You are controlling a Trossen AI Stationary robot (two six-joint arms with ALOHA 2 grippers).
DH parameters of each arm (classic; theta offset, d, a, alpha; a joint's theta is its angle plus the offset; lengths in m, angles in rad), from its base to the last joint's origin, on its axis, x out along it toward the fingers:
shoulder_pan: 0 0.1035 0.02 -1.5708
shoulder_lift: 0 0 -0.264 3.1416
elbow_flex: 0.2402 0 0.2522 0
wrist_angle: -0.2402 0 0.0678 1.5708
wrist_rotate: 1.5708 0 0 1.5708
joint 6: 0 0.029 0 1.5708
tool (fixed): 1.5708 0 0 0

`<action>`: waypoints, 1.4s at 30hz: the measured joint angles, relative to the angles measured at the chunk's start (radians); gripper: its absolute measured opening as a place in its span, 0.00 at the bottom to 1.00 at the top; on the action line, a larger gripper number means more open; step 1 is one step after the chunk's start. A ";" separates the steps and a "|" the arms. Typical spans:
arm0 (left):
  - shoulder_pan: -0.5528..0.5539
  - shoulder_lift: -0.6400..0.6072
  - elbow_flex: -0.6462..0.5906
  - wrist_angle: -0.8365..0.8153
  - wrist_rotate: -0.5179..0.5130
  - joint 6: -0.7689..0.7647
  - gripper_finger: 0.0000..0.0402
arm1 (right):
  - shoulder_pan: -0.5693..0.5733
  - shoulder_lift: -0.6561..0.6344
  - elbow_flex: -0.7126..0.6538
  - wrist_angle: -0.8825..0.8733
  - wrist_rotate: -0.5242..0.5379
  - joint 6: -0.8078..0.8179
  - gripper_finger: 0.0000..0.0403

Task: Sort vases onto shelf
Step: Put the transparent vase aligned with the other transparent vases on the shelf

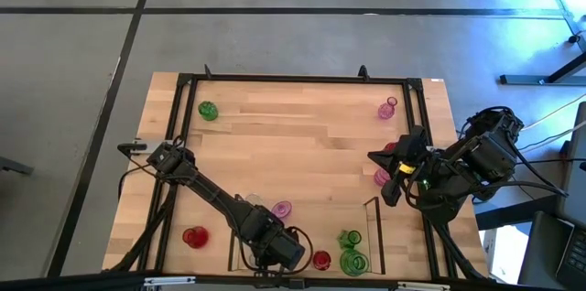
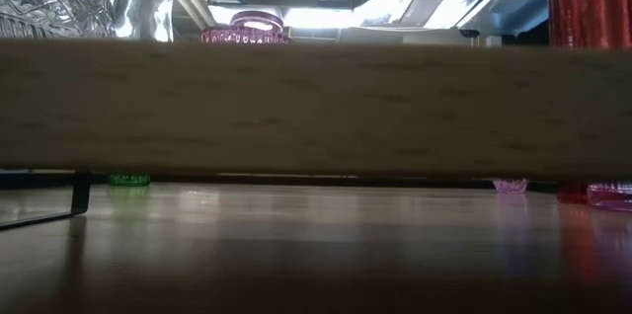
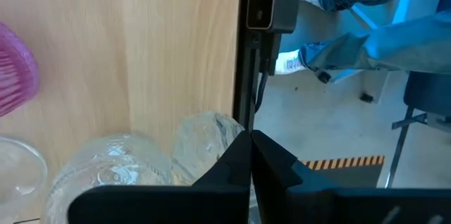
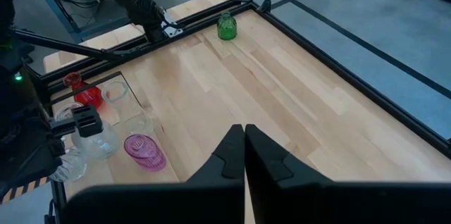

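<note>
Along the table's near edge sits the shelf [image 1: 374, 236], its thin dark frame open on the light wood, with two green vases [image 1: 352, 253] standing together in its right end, a red vase [image 1: 321, 260] just beside them, and clear vases [image 3: 151, 160] crowded at its left end under the left arm. A pink vase [image 1: 282, 209] stands on the shelf near its far side. Others wait well apart: a green one [image 1: 208, 110] near the far left corner, a pink one [image 1: 387, 109] near the far right corner, another pink [image 1: 381, 177] by the right edge, and a red one [image 1: 194, 237] near the near left corner, outside the shelf.

The left gripper [image 3: 251, 155] hovers over the clear vases at the shelf's left end, fingers pressed together on nothing. The right gripper [image 4: 244, 148] hangs near the right edge beside the pink vase there, likewise closed and empty.

My reading: sorting is partway done (several vases are not yet shelved), and the arms are between placements. Next, one gripper must open, descend over a loose vase, perhaps the pink by the right edge, and close on its neck without toppling it.
</note>
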 joint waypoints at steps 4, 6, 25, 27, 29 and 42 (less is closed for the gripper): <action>0.000 0.000 0.000 0.007 0.015 -0.001 0.00 | 0.000 0.000 0.000 0.000 -0.001 0.000 0.00; 0.000 0.000 0.000 0.006 0.019 -0.002 0.00 | 0.000 0.000 0.000 0.000 -0.001 0.000 0.00; -0.003 0.000 0.000 -0.035 0.046 -0.019 0.00 | 0.000 0.007 0.000 0.000 -0.004 0.000 0.00; -0.003 0.000 0.000 -0.041 0.051 -0.019 0.00 | 0.000 0.016 0.000 0.000 -0.018 0.000 0.00; -0.003 0.000 0.000 -0.045 0.052 -0.019 0.00 | 0.000 0.023 0.000 0.000 -0.020 0.000 0.00; -0.012 0.000 0.000 -0.072 0.069 -0.022 0.00 | 0.000 0.061 0.000 0.000 -0.036 0.000 0.00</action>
